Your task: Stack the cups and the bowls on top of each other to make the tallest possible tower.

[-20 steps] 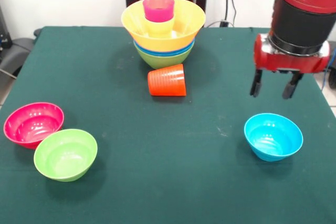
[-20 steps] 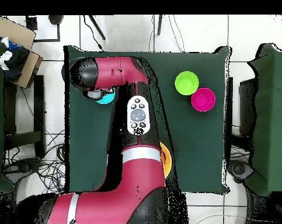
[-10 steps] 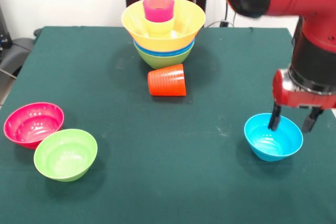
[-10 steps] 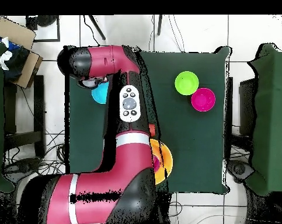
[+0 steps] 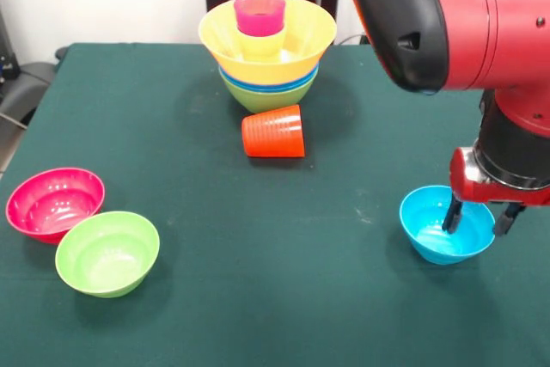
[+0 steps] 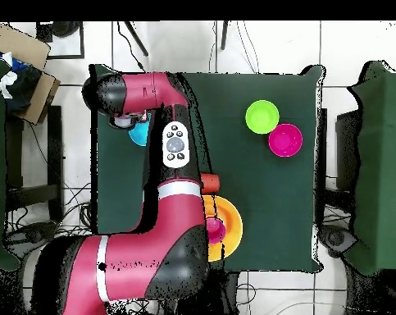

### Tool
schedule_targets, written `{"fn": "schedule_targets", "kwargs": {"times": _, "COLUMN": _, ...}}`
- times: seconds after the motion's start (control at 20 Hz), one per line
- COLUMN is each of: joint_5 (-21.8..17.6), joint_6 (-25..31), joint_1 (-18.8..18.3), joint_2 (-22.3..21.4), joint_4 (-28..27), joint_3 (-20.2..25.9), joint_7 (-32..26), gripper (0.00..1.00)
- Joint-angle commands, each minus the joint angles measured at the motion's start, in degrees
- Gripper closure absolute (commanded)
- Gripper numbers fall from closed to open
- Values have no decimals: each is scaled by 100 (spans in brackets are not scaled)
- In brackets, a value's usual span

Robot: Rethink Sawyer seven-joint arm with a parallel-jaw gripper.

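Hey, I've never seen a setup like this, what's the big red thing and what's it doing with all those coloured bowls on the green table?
The big red thing is a robot arm with a two-fingered gripper. One picture looks across the table; the other looks straight down from above, where the arm covers much of the scene. The gripper is open, one finger inside the light-blue bowl and one outside its rim; nothing is lifted. At the far edge stands the tower: nested bowls, green lowest, a wide yellow one on top, with a yellow cup and a pink cup inside. An orange cup lies on its side before it. A pink-red bowl and a green bowl sit touching.
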Motion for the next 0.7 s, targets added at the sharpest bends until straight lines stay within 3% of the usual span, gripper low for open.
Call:
{"fn": "schedule_targets", "kwargs": {"times": 0.05, "joint_5": 51, "joint_6": 380, "joint_1": 128, "joint_2": 186, "joint_4": -352, "joint_3": 122, "joint_7": 855, "gripper": 0}}
{"fn": "schedule_targets", "kwargs": {"times": 0.7, "joint_5": 234, "joint_6": 445, "joint_1": 303, "joint_2": 52, "joint_4": -201, "joint_3": -112, "joint_7": 1057, "gripper": 0}}
